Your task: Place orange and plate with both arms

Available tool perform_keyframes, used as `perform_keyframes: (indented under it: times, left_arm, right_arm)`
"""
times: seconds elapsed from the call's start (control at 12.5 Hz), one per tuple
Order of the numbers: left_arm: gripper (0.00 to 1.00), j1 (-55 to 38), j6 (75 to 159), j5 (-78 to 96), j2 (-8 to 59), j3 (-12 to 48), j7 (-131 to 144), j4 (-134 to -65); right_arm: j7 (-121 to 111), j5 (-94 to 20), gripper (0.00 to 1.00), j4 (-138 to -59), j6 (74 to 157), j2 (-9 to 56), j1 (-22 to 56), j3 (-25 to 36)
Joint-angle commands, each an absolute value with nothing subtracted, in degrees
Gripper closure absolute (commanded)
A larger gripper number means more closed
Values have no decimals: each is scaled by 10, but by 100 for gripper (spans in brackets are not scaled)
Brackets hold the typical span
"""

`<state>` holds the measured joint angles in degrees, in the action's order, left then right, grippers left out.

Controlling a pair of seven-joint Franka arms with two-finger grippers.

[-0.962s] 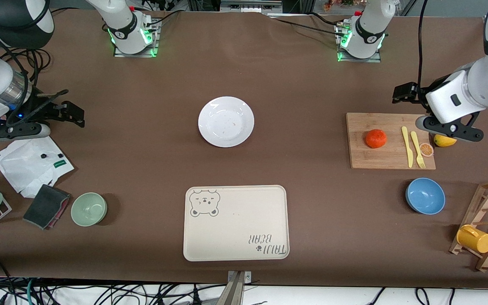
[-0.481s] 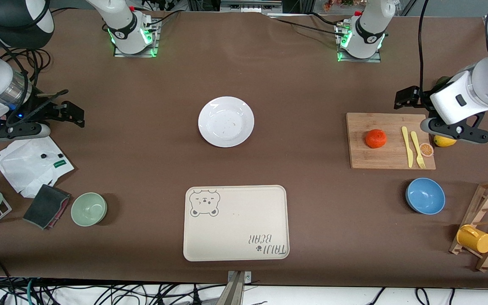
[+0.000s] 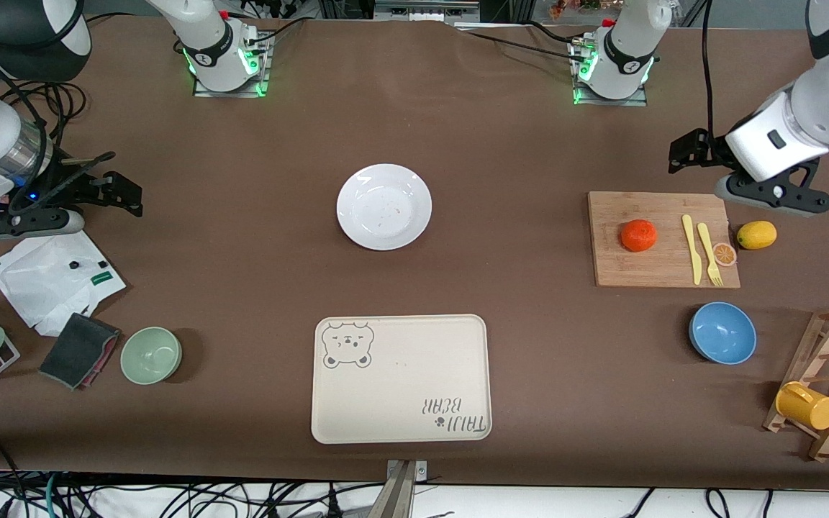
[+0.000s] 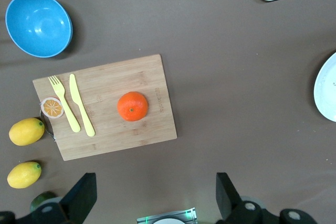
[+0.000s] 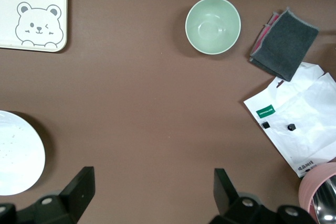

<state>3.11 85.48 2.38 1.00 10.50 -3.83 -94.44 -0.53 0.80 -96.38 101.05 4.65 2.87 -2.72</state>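
The orange (image 3: 638, 235) sits on a wooden cutting board (image 3: 645, 270) toward the left arm's end of the table. It also shows in the left wrist view (image 4: 132, 106). The white plate (image 3: 384, 206) lies in the table's middle, and its edge shows in both wrist views (image 4: 326, 95) (image 5: 18, 153). My left gripper (image 3: 772, 199) hangs open and empty over the table at the board's corner, apart from the orange; the left wrist view (image 4: 156, 198) shows it open. My right gripper (image 3: 22, 221) (image 5: 152, 195) waits open and empty over the right arm's end of the table, well away from the plate.
A yellow knife (image 3: 690, 248), fork (image 3: 709, 253) and orange slice (image 3: 725, 253) lie on the board, with a lemon (image 3: 756, 234) beside it. The bear-print tray (image 3: 400, 378), blue bowl (image 3: 722, 332), green bowl (image 3: 151, 355), mug rack (image 3: 821, 381), grey cloth (image 3: 78, 350) and white bag (image 3: 51, 277) are closer to the front camera.
My left gripper has moved away from the front camera and off the lemon, which now shows whole. The right arm has not moved.
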Motion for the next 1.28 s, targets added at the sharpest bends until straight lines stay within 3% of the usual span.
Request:
perform_keyframes:
  times: [0.0, 1.2]
  left_arm:
    - [0, 37, 876, 29, -21, 105, -51, -984]
    - [0, 38, 922, 11, -19, 105, -50, -1020]
  right_arm:
    - [-6, 17, 0, -952, 1008, 51, 32, -26]
    - [-6, 16, 0, -953, 1006, 51, 31, -25]
